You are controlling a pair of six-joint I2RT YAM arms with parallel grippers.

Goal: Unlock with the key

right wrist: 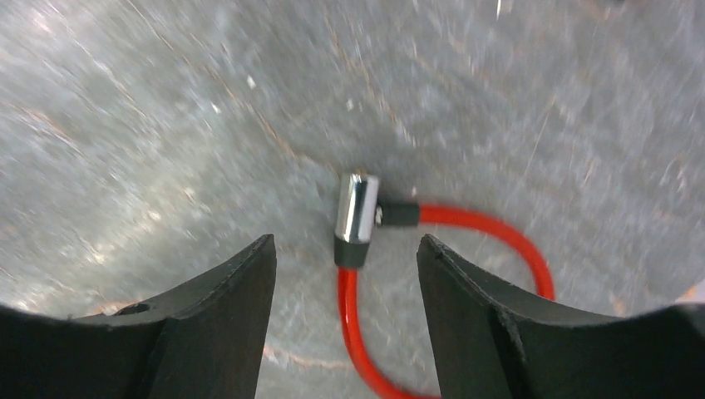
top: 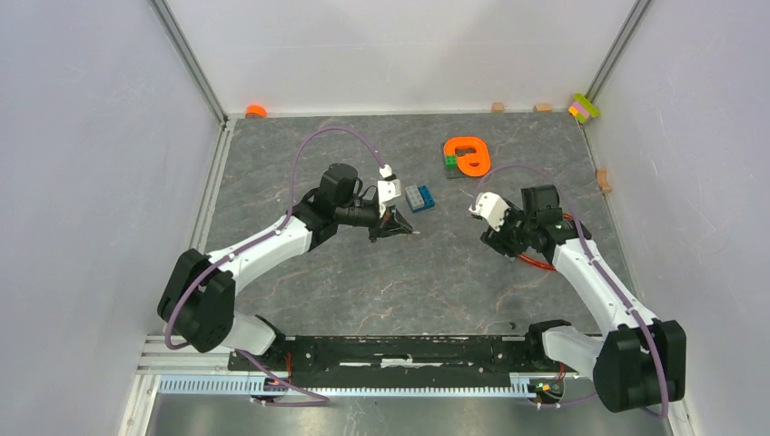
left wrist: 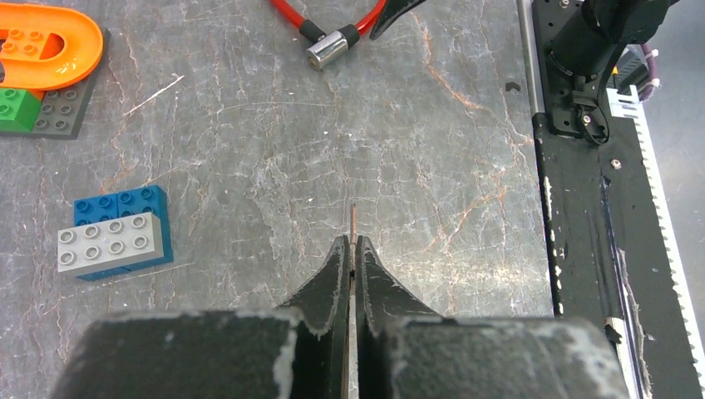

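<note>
Here's the left tool (left wrist: 353, 243) pinched shut on the key (left wrist: 353, 218); right tool (right wrist: 345, 243) gapes astride the red cable's metal end (right wrist: 356, 218), near the bench (top: 363, 291)'s right edge. Next, I'd judge: clamp that, steady it.

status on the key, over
Left fingers shut on thin metal key, tip poking out. Right fingers open, above chrome barrel of red cable. Nothing between the two.
</note>
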